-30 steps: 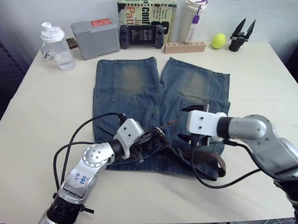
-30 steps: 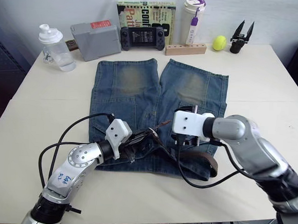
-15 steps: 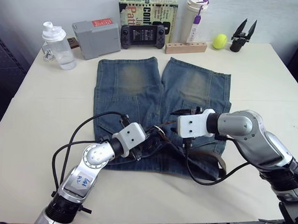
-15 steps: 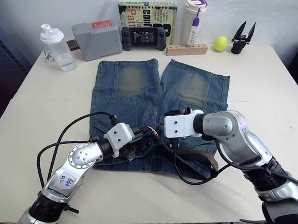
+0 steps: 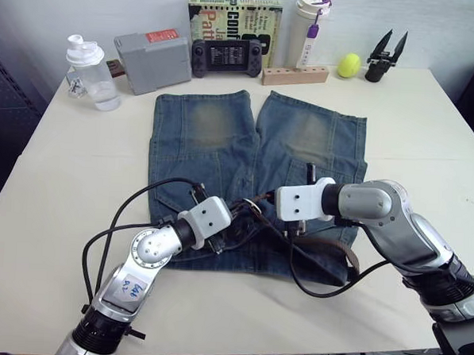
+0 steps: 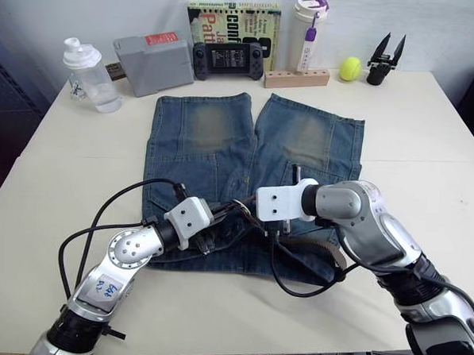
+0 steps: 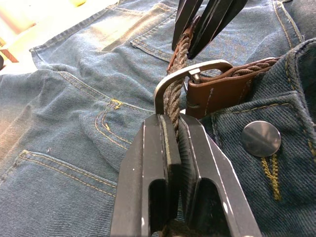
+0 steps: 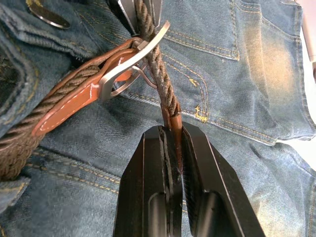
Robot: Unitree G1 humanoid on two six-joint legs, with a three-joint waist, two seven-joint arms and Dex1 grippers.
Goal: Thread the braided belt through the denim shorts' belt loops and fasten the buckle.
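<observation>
Cream bench (image 5: 429, 148) against a pale wall; denim shorts (image 5: 223, 145) lie flat mid-bench, legs toward the far edge, waistband toward the near edge. Braided belt (image 5: 329, 247) runs along the waistband, w/ a loop of it sagging toward the near right side. Both arms meet over the waistband centre; left gripper (image 7: 170, 129) is clamped tight on the woven strap just short of the buckle (image 7: 183, 75); right gripper (image 8: 170, 134) is pinched on the belt's dark leather tip on the other side of the frame. Strap passes thru the silver frame, stretched between the two grippers; buckle's brown leather tab sits beside the shorts' metal button (image 7: 260, 138). Can't tell if the prong is seated. Belt loops too small to make out.

Along the far edge, left to right: clear bottle (image 5: 90, 73), grey box (image 5: 152, 60), game controller (image 5: 228, 54), book (image 5: 233, 18) upright behind it, wooden block (image 5: 294, 74), white tumbler (image 5: 308, 26), yellow ball (image 5: 349, 65), spare black gripper (image 5: 385, 55) near the far right corner.
</observation>
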